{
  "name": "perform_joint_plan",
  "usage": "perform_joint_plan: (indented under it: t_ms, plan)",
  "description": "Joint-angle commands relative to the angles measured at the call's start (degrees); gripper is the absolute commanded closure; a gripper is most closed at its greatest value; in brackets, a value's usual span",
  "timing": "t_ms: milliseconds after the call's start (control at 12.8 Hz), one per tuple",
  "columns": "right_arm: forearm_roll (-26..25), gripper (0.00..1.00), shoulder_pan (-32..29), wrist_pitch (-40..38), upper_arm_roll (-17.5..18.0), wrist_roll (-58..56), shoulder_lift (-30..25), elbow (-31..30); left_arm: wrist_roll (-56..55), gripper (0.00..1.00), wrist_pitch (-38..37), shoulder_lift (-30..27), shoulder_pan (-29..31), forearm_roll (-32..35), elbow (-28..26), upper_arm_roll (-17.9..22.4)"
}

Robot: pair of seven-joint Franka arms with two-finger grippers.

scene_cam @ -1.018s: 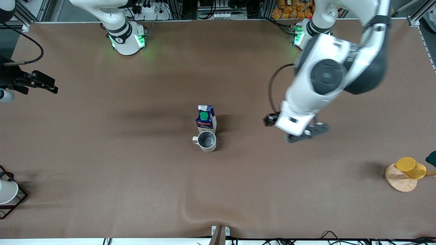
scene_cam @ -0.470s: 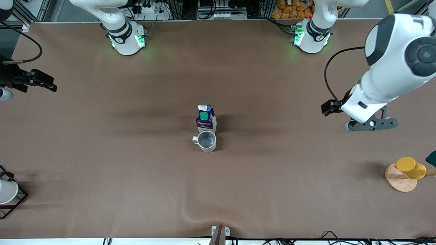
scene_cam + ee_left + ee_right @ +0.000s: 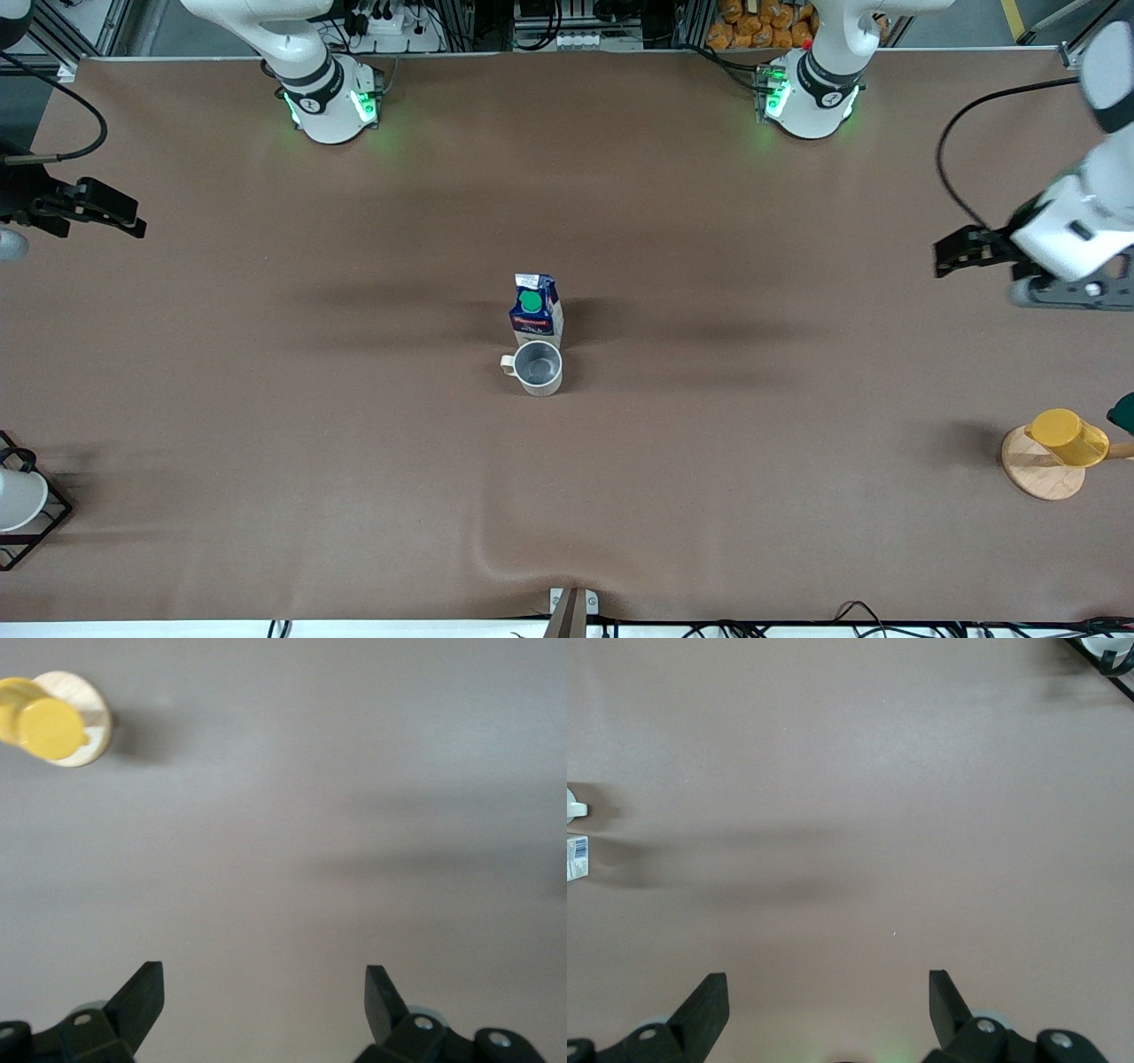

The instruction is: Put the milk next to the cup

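- Front view shows the milk (image 3: 536,307) standing upright at the middle of the table (image 3: 354,461), touching or almost touching the cup (image 3: 538,367), which sits just nearer the camera; the placing looks done.
- The step in hand reads as pulling clear. To do it well, the left gripper (image 3: 1076,295) should go on rising and swinging toward its own end of the table, well apart from the carton, so nothing brushes it over.
- Left wrist view: the left gripper's fingers (image 3: 142,997) are spread wide with nothing between them, over bare table near the yellow cup (image 3: 42,724) on its wooden disc (image 3: 93,726).
- Right wrist view: the right gripper (image 3: 824,1010) also has its fingers apart and empty; that arm waits at its end of the table, near the edge.
- Against the frame a second ago, the left arm has swept from well clear of the milk further out toward its own end of the table; milk and cup have not shifted, and the right arm has stayed put.
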Motion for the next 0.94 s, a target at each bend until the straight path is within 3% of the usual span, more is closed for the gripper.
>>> perform_joint_plan:
  t_ms: [0,861]
  plan:
    - [-0.03,0.00,-0.19,-0.78,0.34,1.20,-2.33,-0.29,-1.12,0.00,0.96,-0.65,-0.23,0.43,-0.85,-0.93]
    - [-0.03,0.00,-0.10,-1.22,0.34,1.20,-2.33,-0.46,-3.15,0.00,0.44,-0.21,-0.06,-1.50,2.41,-1.11]
